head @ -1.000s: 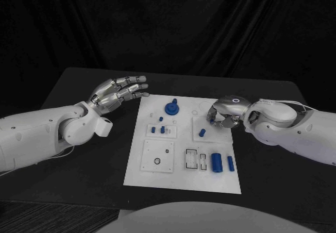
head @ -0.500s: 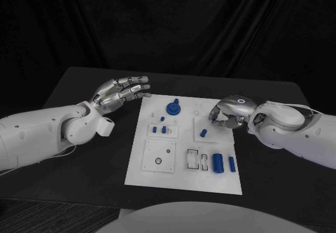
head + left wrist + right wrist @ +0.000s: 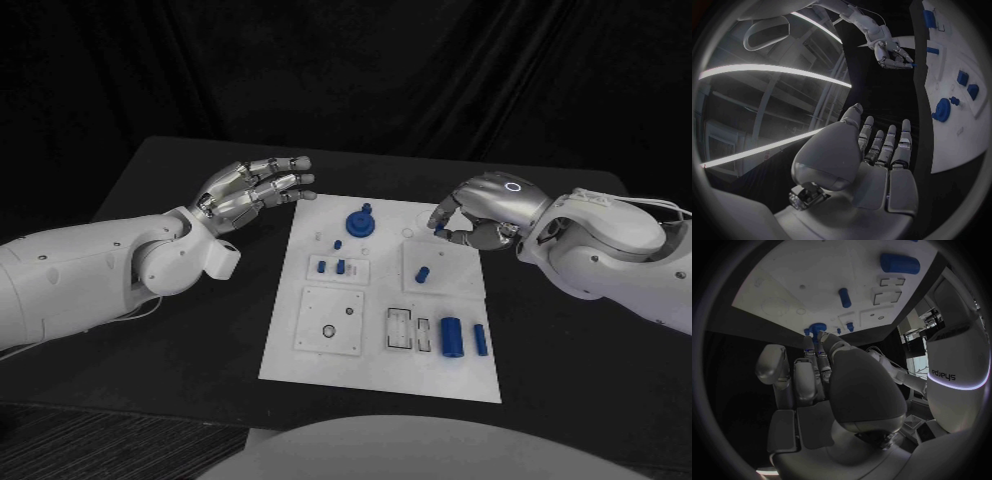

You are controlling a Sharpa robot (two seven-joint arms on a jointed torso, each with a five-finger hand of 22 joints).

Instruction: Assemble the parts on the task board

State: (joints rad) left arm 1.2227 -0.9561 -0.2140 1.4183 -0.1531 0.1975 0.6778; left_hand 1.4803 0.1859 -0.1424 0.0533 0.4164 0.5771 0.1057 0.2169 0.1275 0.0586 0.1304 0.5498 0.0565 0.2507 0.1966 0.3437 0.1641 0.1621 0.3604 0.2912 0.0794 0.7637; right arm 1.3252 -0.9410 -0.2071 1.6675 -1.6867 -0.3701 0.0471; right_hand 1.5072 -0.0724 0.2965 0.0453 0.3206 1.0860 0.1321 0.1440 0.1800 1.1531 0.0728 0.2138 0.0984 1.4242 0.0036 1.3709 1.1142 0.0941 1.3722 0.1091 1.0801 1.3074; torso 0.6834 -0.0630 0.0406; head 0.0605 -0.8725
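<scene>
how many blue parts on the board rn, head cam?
8 visible: gear-like part at far end, small part just behind it, small peg just below, two pegs on the left block, one peg centre-right, two cylinders at near right. Right hand may hide more.

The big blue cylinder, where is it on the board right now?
In the head view the big blue cylinder lies at the task board's near right corner, beside a slimmer blue piece.

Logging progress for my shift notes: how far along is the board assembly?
Early to midway, as far as I can tell. Done: small pegs stand in the board, and a round blue part sits near its far end. In hand: the right robot hand seems to pinch a small blue piece; the left robot hand hovers open. Left: two cylinders lie loose beside rectangular slots.
</scene>
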